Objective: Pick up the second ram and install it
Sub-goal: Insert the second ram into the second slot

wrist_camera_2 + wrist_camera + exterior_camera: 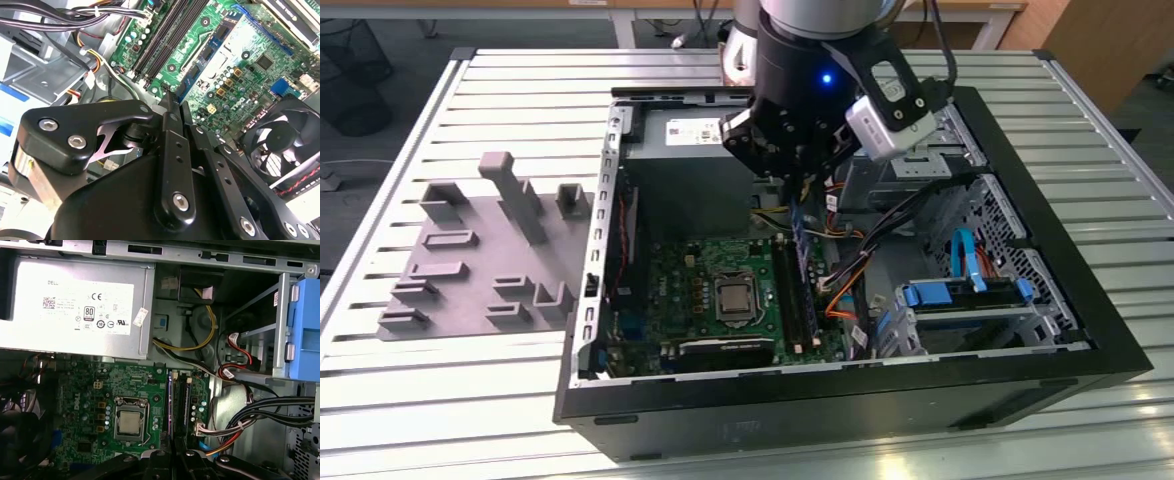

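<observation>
My gripper (797, 195) hangs inside the open computer case, just above the far end of the long black memory slots (790, 290) of the green motherboard (707, 270). Its fingers are shut on the second ram (797, 222), a slim blue stick held edge-up in line with the slots. In the first wrist view the ram (172, 405) runs as a dark strip with a blue edge from the gripper (175, 452) over the slots. In the second wrist view the gripper (175, 102) has its fingertips close together over the board, and the blue stick reaches out from them.
The grey power-supply box (680, 130) sits at the case's far end. Cable bundles (847, 280) and a blue drive caddy (961, 295) crowd the exterior view's right. A grey holder tray (467, 260) with upright posts lies outside the case. A black fan (285, 140) sits near the board.
</observation>
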### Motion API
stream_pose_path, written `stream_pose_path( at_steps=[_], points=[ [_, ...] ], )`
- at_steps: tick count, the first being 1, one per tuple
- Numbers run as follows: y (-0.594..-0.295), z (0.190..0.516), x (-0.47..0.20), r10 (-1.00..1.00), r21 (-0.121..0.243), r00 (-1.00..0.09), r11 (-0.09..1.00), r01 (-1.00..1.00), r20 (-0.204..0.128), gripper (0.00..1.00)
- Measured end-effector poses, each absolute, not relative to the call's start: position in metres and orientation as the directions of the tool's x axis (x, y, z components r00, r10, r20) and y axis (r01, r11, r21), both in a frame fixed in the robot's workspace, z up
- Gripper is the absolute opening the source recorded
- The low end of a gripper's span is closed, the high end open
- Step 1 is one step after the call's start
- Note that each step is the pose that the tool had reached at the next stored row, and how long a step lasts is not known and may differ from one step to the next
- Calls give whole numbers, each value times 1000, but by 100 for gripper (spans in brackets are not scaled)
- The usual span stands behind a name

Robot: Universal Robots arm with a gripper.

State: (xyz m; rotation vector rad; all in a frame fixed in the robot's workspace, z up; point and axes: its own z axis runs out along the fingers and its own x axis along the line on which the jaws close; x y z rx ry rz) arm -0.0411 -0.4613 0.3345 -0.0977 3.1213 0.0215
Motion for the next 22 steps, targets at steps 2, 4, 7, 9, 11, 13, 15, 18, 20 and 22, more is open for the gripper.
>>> stream_pose_path(
  at_steps=[2,4,7,9,11,13,15,18,20,22],
  points=[
    [-462,331,-41,-59,13,-998,998,-59,-19,14],
    [-462,327,-41,-59,13,-998,998,-59,-19,14],
    [-463,322,-41,-57,13,-998,998,-57,-19,14],
    [-463,320,-41,-56,13,-998,998,-56,-19,14],
    [-463,320,-41,-56,13,-998,998,-56,-19,14],
    [-463,320,-41,-56,13,-998,998,-56,-19,14],
    [-463,320,-41,-56,13,-998,998,-56,-19,14],
    [-463,320,-41,-56,13,-998,998,-56,-19,14],
    [-463,320,-41,-56,13,-998,998,-56,-19,14],
    [-463,319,-41,-56,14,-998,998,-56,-19,14]
  ],
)
